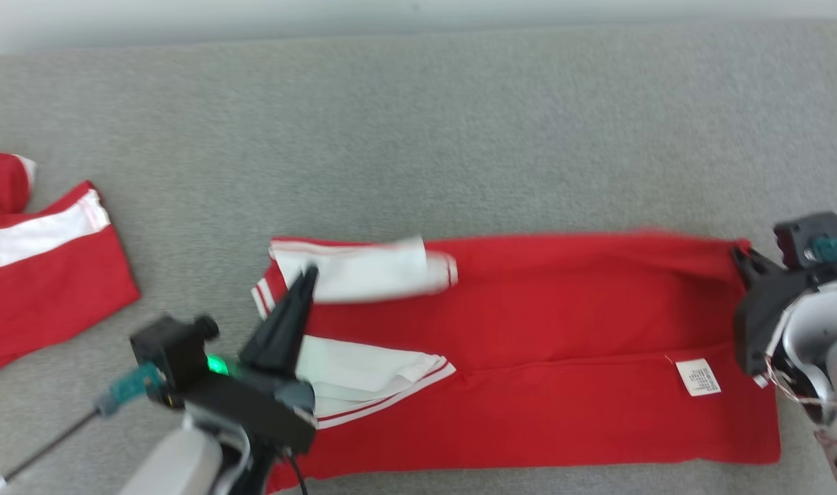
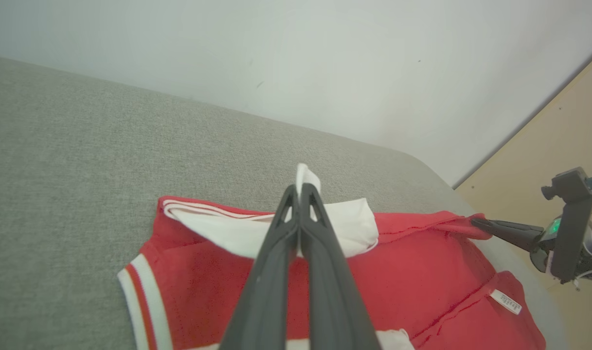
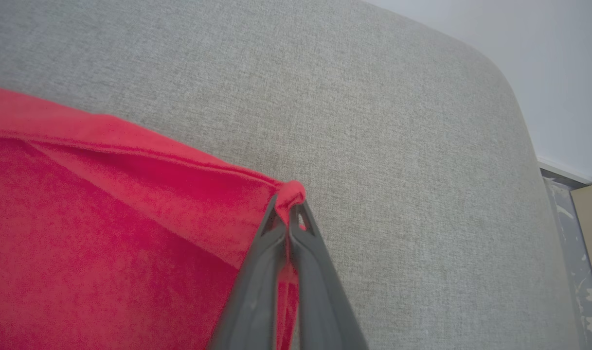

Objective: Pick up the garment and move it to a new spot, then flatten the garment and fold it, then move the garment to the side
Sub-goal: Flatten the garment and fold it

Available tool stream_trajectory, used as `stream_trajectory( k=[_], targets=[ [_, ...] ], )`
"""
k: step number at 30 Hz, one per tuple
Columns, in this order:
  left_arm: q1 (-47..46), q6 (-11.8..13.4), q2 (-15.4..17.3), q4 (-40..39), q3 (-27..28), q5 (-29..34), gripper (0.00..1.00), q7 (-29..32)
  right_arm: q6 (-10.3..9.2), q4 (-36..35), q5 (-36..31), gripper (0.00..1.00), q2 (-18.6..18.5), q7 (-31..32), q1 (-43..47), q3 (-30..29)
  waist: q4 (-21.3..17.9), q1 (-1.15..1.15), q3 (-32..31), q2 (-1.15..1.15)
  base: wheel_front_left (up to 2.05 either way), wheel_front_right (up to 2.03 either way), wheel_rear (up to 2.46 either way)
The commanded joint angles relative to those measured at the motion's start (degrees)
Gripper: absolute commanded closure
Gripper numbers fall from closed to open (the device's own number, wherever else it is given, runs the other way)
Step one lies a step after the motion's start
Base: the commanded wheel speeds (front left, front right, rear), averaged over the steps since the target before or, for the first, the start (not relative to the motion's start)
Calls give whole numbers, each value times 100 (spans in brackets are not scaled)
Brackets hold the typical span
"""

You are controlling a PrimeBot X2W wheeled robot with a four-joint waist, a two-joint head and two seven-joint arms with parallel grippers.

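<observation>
The garment [image 1: 562,344] is red with white sleeves and striped trim, lying spread across the grey cushion, a white label [image 1: 698,377] near its right end. My left gripper [image 1: 309,275] is shut on the white sleeve fabric at the garment's left end. In the left wrist view a tuft of white cloth [image 2: 305,174] pokes out past the closed left gripper [image 2: 300,190]. My right gripper [image 1: 740,253] is shut on the garment's far right red corner. The right wrist view shows that corner bunched in the right gripper [image 3: 289,210], the edge of the garment [image 3: 81,218] running off to the left.
A second red and white piece of clothing [image 1: 47,261] lies at the cushion's left edge. Bare grey cushion [image 1: 418,137] stretches behind the garment up to a pale wall. The cushion's rounded right end [image 3: 519,121] drops off beside my right gripper.
</observation>
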Motion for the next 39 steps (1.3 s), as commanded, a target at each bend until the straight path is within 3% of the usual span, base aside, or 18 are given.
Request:
stream_trajectory(
  k=[1, 14, 28, 29, 31, 32, 33, 34, 35, 39],
  targets=[
    [155, 29, -3, -74, -26, -38, 100, -9, -17, 1, -64, 100, -39, 7, 150, -36, 200, 1, -224, 0, 0, 0, 0],
    [1165, 189, -177, -361, -138, -332, 100, -45, -17, -175, 64, 100, 47, 193, 1049, -545, 394, 1, -643, 0, 0, 0, 0],
    [1417, 346, -156, 98, -184, -147, 100, -91, -17, -537, -19, 100, 166, 531, 1682, -591, 293, 1, -759, 0, 0, 0, 0],
    [1422, 350, -164, 140, -191, -128, 100, -95, -17, -562, -37, 92, 177, 542, 1712, -576, 277, 1, -758, 0, 0, 0, 0],
    [1439, 374, -173, 236, -225, -107, 100, -89, -17, -580, -64, 3, 203, 573, 1755, -578, 248, 1, -757, 0, 0, 0, 0],
    [1439, 390, -179, 265, -227, -91, 100, -92, -17, -590, -88, 0, 222, 548, 1756, -616, 239, 1, -758, 0, 0, 0, 0],
    [1444, 421, -183, 305, -202, -84, 86, -101, -17, -596, -106, 0, 251, 495, 1758, -658, 233, 1, -760, 0, 0, 0, 0],
    [1451, 449, -178, 336, -182, -47, 47, -109, -17, -588, -131, 0, 280, 476, 1769, -671, 229, 1, -766, 0, 0, 0, 0],
    [1463, 473, -167, 376, -170, -5, 0, -110, -17, -574, -161, 0, 317, 442, 1777, -698, 226, 1, -777, 0, 0, 0, 0],
    [1554, 510, -149, 496, -127, 208, 0, -135, -17, -533, -230, 0, 430, 322, 1826, -837, 213, 1, -886, 0, 0, 0, 0]
  ],
)
